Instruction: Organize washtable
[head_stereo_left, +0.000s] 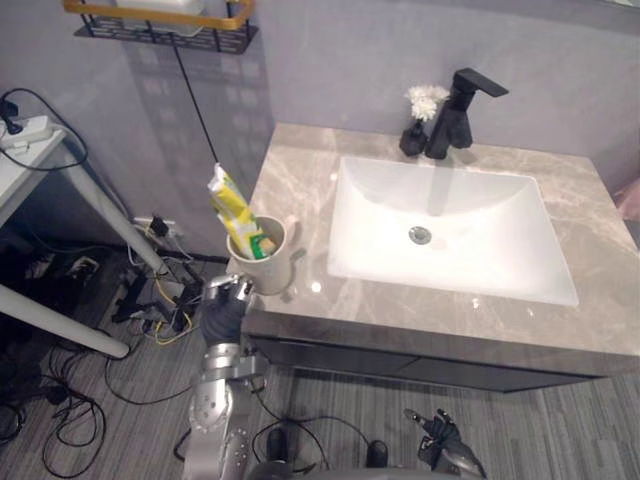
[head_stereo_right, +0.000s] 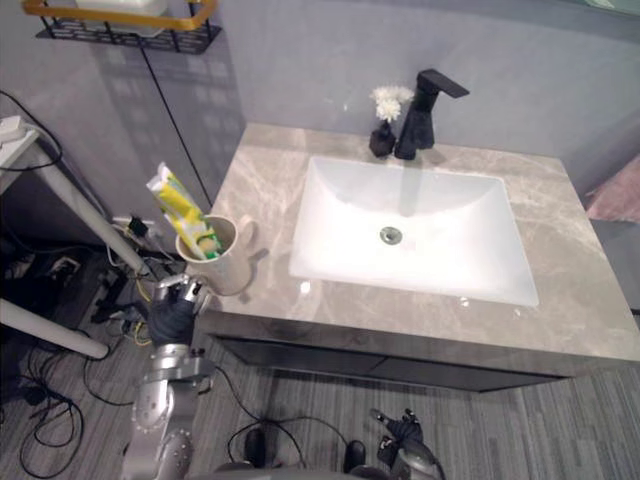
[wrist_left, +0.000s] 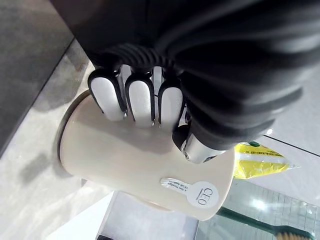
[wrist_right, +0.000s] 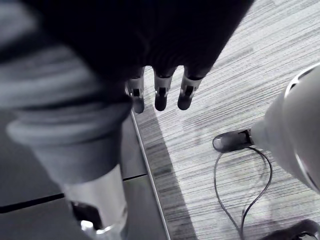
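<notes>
A cream cup (head_stereo_left: 268, 265) stands at the front left corner of the marble washtable (head_stereo_left: 300, 180). A yellow toothpaste tube (head_stereo_left: 232, 203) and a green toothbrush (head_stereo_left: 262, 247) stick out of it. My left hand (head_stereo_left: 225, 305) reaches up from below the corner. In the left wrist view its fingers (wrist_left: 140, 97) and thumb curl round the cup (wrist_left: 140, 160), with the tube (wrist_left: 257, 160) past the rim. My right hand (head_stereo_left: 440, 437) hangs low in front of the cabinet, its fingers (wrist_right: 160, 95) relaxed over the floor and holding nothing.
A white sink basin (head_stereo_left: 440, 230) fills the middle of the washtable, with a black faucet (head_stereo_left: 455, 110) and a small black vase of white flowers (head_stereo_left: 420, 115) behind it. A wire shelf (head_stereo_left: 160, 22) hangs on the wall. A white table (head_stereo_left: 30, 160) and cables are at the left.
</notes>
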